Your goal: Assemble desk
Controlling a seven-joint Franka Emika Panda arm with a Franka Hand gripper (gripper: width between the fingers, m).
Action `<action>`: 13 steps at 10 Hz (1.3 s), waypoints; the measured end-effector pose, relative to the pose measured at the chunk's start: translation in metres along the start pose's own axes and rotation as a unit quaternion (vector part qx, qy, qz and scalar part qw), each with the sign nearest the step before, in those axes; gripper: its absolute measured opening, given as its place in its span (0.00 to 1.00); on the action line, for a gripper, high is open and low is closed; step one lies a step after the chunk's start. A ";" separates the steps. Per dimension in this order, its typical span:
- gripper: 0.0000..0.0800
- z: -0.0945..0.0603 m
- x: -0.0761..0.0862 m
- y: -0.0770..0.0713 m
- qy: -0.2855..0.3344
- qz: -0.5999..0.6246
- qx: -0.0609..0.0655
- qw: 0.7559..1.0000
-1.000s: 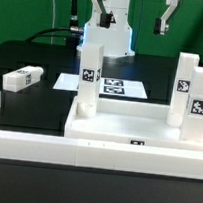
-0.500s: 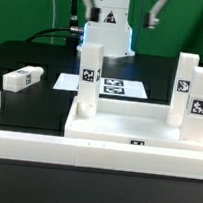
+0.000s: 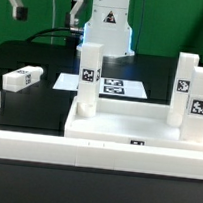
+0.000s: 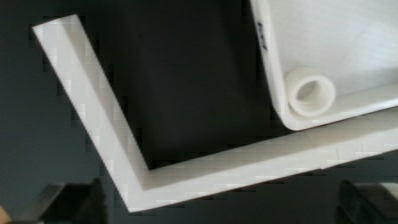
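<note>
1. Your gripper [image 3: 46, 1] is high up near the top of the exterior view, toward that view's left. Its two fingers stand wide apart. It holds nothing and touches nothing.
2. The desk top [image 3: 137, 128] lies flat on the black table [image 3: 33, 58], near the front. It is white, smooth plastic with a raised rim.
3. Three square legs stand upright in it: one leg [image 3: 88, 83] on the exterior view's left and two legs on the right. All carry black-and-white tags.
4. Another loose leg [image 3: 23, 78] lies on its side on the table, well apart from the desk top.
5. The marker board [image 3: 106, 87] lies flat behind the desk top.
6. Only the wrist view shows you a white L-shaped rail [image 4: 107, 130] and a rimmed white corner [image 4: 338, 70] with a round socket [image 4: 313, 95].
</note>
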State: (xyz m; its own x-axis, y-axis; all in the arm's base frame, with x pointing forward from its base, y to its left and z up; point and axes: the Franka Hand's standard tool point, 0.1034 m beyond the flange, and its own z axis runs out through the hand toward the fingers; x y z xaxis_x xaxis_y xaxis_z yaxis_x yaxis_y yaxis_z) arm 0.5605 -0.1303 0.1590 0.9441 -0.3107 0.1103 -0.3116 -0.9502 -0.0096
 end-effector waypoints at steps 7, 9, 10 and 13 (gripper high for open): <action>0.81 0.051 -0.038 0.075 -0.019 0.014 -0.025 0.999; 0.81 0.052 -0.040 0.072 -0.035 0.014 -0.020 0.999; 0.81 0.052 -0.040 0.072 -0.034 0.014 -0.020 0.999; 0.81 0.055 -0.052 0.087 -0.128 0.037 0.003 0.991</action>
State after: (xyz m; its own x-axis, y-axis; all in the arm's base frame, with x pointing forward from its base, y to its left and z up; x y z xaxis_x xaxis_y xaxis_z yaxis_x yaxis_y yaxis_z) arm 0.4900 -0.1985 0.0977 0.9154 -0.3752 -0.1458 -0.3811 -0.9244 -0.0139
